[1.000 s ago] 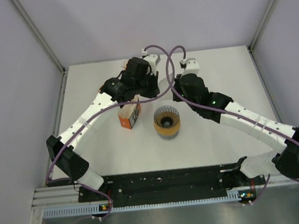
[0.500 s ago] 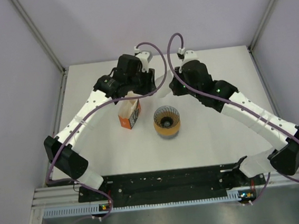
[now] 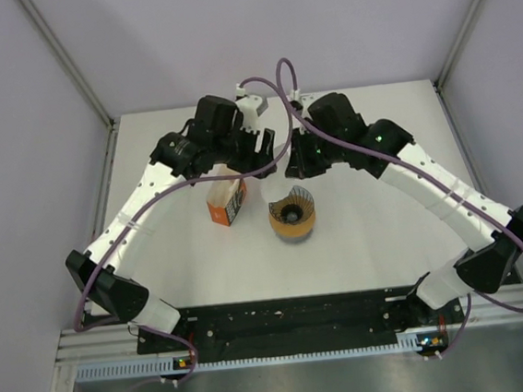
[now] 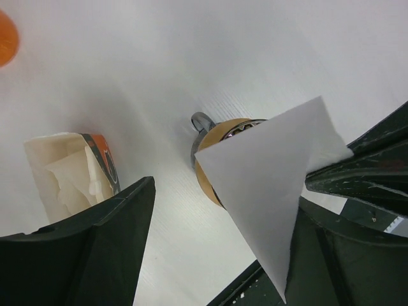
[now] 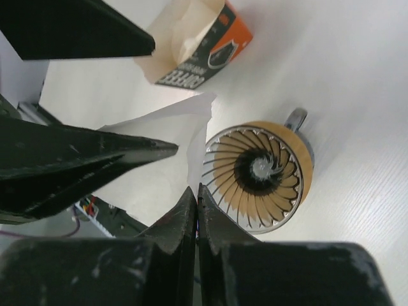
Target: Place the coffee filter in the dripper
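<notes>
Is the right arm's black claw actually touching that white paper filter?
Touching. The right wrist view shows the right gripper shut on the white paper filter, pinching its edge.

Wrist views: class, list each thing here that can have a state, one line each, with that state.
coffee filter: held in the air, not in the dripper
dripper: upright, empty
filter box: open, filters inside
right gripper: shut on the coffee filter's edge
left gripper: open
</notes>
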You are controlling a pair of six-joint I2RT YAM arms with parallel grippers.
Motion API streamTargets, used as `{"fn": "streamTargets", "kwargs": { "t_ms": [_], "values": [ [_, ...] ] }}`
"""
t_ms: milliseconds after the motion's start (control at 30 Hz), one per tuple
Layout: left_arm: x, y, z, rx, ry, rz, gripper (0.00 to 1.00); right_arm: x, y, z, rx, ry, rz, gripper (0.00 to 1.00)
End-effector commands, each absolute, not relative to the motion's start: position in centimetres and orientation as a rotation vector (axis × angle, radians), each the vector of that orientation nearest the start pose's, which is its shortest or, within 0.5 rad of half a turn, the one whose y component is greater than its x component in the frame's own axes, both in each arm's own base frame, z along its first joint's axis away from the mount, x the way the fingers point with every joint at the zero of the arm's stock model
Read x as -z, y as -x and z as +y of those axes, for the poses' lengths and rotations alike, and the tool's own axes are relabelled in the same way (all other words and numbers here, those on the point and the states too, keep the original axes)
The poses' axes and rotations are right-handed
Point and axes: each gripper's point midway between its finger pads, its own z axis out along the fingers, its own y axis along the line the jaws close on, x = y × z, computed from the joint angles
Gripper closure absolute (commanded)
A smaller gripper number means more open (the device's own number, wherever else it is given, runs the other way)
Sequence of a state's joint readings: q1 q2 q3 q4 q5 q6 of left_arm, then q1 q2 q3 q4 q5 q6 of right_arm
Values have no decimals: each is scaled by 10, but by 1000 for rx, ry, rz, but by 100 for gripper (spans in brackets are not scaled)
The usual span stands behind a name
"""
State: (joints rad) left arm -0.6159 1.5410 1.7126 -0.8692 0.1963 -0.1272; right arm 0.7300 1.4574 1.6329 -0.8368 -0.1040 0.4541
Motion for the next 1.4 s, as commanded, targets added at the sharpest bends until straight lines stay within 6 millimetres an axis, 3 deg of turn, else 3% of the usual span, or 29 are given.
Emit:
{"fn": "streamTargets", "kwargs": {
  "t_ms": [0, 167, 300, 433, 567, 633, 900, 1100, 1233, 1367],
  "values": [
    [-296, -305, -255, 567, -656, 2206, 25, -277, -245, 288, -782, 490, 2447, 100],
    [-291, -304, -256, 567, -665, 2210, 27, -258, -243, 284, -758, 504, 2499, 100],
    [-267, -296, -264, 624, -709, 2272, 40, -250, -246, 277, -733, 487, 2518, 100],
    [-248, -291, -270, 665, -747, 2328, 57, -243, -246, 271, -725, 478, 2540, 100],
    [-239, -289, -274, 678, -761, 2355, 90, -238, -248, 265, -717, 464, 2554, 100],
    [-234, -289, -275, 680, -767, 2368, 100, -232, -249, 261, -708, 456, 2569, 100],
    [-209, -294, -266, 585, -787, 2414, 100, -203, -263, 233, -659, 355, 2607, 100],
    [-198, -291, -272, 603, -802, 2451, 100, -219, -266, 258, -848, 415, 2507, 100],
    [-195, -287, -277, 620, -815, 2457, 100, -235, -277, 251, -775, 395, 2444, 75],
    [-198, -288, -280, 615, -818, 2445, 100, -268, -282, 251, -791, 395, 2335, 64]
  ]
}}
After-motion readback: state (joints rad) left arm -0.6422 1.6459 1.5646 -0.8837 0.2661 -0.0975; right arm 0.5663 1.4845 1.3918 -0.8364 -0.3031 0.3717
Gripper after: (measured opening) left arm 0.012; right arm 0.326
